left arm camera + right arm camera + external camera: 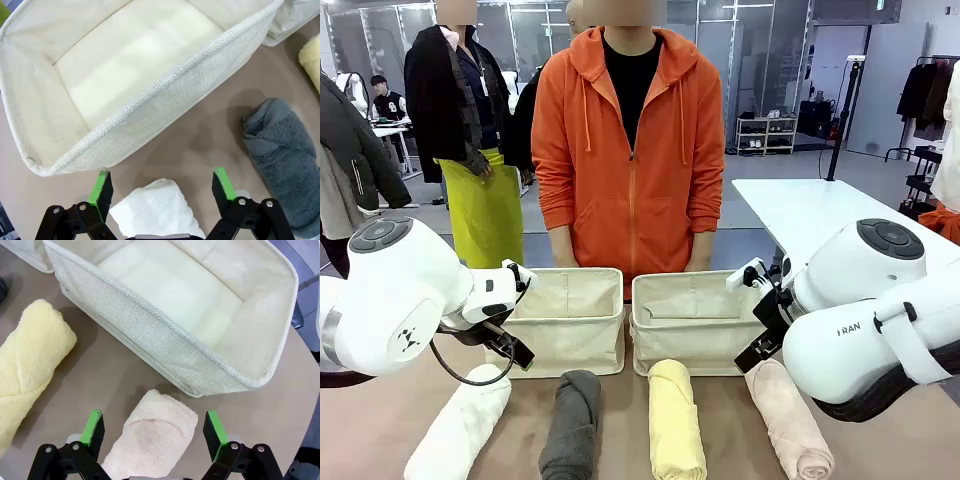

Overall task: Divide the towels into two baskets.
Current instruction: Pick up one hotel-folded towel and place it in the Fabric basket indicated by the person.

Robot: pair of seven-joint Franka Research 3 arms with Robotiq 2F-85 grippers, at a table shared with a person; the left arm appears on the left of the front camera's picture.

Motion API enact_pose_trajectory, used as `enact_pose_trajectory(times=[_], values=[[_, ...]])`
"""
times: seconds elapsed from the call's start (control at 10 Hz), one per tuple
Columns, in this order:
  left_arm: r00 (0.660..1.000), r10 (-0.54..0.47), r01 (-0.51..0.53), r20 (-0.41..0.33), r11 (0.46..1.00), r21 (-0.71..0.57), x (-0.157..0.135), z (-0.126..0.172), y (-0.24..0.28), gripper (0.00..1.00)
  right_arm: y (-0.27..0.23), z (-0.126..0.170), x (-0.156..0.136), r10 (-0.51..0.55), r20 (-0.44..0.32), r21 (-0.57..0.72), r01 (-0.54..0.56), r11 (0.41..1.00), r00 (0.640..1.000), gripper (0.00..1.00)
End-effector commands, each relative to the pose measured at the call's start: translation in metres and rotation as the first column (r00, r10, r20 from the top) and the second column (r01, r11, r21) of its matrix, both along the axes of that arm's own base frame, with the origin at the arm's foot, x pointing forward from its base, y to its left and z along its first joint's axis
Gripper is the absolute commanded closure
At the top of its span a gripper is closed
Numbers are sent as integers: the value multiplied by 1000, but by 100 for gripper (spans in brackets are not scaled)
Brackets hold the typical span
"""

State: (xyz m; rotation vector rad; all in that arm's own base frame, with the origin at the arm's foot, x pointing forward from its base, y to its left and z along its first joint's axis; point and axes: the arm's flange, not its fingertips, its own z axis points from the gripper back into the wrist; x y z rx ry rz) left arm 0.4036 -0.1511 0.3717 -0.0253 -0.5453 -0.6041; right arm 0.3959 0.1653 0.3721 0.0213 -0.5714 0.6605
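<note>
Hovering released, my left gripper [162, 186] brackets the white towel [156, 210] and my right gripper [154, 426] the pink towel [156, 437], both rolls lying on the worktop [625, 430] on my side of the baskets [570, 345], long axes pointing at them. The grey towel [570, 425] and yellow towel [675, 420] lie between; both baskets are empty.

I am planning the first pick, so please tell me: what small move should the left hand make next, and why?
Probably lower the open left hand straight down and close it on the white rolled terry towel. Its green pads stand either side of the roll's end without touching it, and the cream canvas basket just beyond looks empty.
</note>
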Motion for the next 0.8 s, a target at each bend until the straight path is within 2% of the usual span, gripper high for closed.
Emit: enact_pose_trajectory(times=[0.0,0.7], values=[[1000,0,0,0,1000,0,0,0,0,0,0,0,0,0,0,0,0,1000,1000,0],[1000,0,0,0,1000,0,0,0,0,0,0,0,0,0,0,0,0,1000,1000,0]])
